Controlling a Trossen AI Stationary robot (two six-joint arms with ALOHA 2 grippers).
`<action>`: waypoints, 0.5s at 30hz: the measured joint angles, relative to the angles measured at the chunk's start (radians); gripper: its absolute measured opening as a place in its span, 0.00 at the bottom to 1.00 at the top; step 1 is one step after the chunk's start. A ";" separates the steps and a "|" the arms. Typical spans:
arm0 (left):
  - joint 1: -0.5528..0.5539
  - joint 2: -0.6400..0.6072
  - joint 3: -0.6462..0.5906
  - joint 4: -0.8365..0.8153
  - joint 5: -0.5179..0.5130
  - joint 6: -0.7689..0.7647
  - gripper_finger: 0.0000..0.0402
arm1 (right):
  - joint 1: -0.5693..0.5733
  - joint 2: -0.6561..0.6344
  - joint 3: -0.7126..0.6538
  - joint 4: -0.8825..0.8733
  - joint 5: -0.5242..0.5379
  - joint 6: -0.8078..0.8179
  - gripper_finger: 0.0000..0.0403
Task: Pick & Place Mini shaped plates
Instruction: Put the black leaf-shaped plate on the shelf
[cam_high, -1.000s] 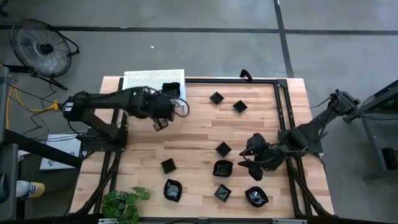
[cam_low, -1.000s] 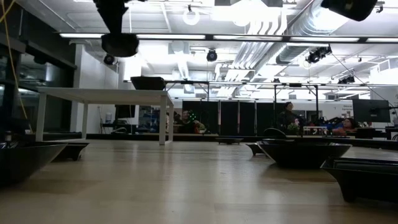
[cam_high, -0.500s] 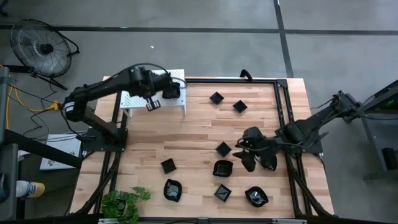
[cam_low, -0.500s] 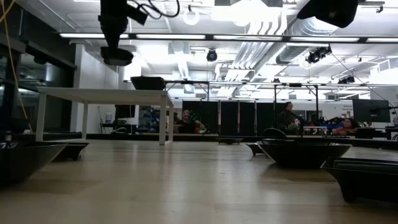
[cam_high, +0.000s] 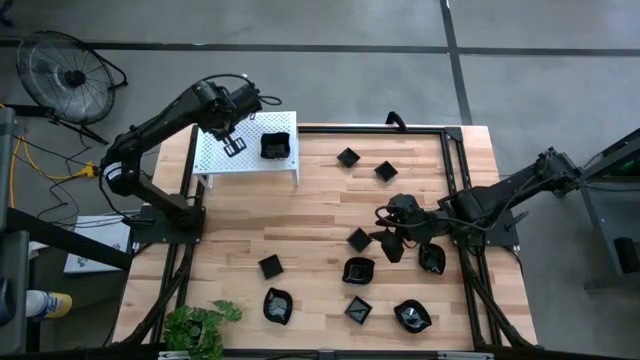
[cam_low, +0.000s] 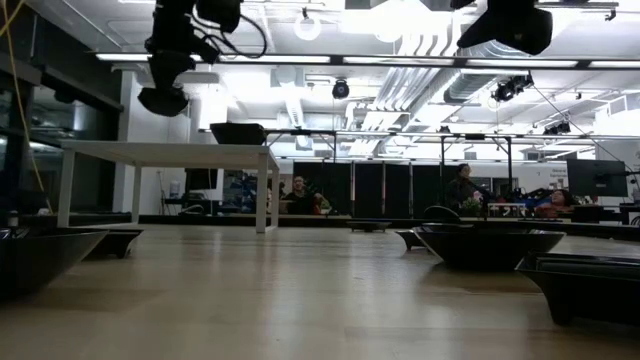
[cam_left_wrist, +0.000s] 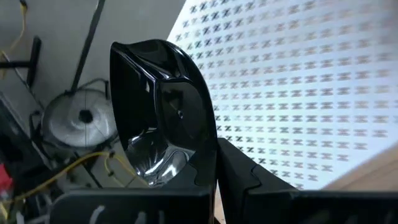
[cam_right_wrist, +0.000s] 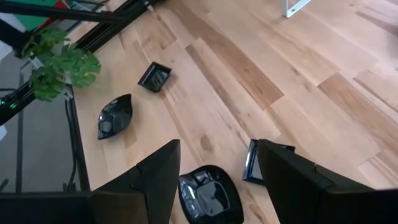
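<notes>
A pale butcher-block table (cam_high: 310, 215) of long wooden strips, edged by a black frame (cam_high: 452, 180), sat on a grey concrete floor (cam_high: 340, 70) marked with dark seams. The white perforated shelf (cam_high: 225, 160) stood at the table's far left corner, and 1 black dish (cam_high: 275, 146) rested on it near its right edge. The left gripper (cam_high: 232, 146) hovered over that shelf, just left of the dish, its fingers clenched on a glossy black plate (cam_left_wrist: 158, 118), which the left wrist view showed gripped by its rim, with the shelf's punched surface behind it. Right of the shelf, 2 small square plates (cam_high: 347, 157) lay near the far edge of the table. Farther from the shelf, toward the near edge, the other mini shaped plates (cam_high: 358, 270) were scattered apart from one another: square ones, wavy-edged ones and a leaf-like one (cam_right_wrist: 114, 116). The right gripper (cam_high: 392, 240) hung over this group with its fingers half open and nothing between them, above a square plate (cam_right_wrist: 254, 163) and a rounded wavy one (cam_right_wrist: 208, 196). A potted plant (cam_high: 200, 325) sat at the table's near left corner. A floor fan (cam_high: 65, 70) stood on the concrete left of the shelf. In the low view the room beyond was a bright workshop with ceiling lights (cam_low: 305, 25) and ducts.
</notes>
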 joint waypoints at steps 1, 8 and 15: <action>0.010 0.000 -0.012 0.001 0.000 0.000 0.00 | -0.006 0.000 0.000 0.000 0.000 0.001 0.52; 0.030 0.002 -0.133 0.087 0.014 0.008 0.00 | -0.051 0.000 0.000 0.013 -0.006 0.002 0.52; 0.029 0.002 -0.223 0.158 0.056 -0.001 0.00 | -0.056 0.000 0.000 0.017 -0.008 0.000 0.52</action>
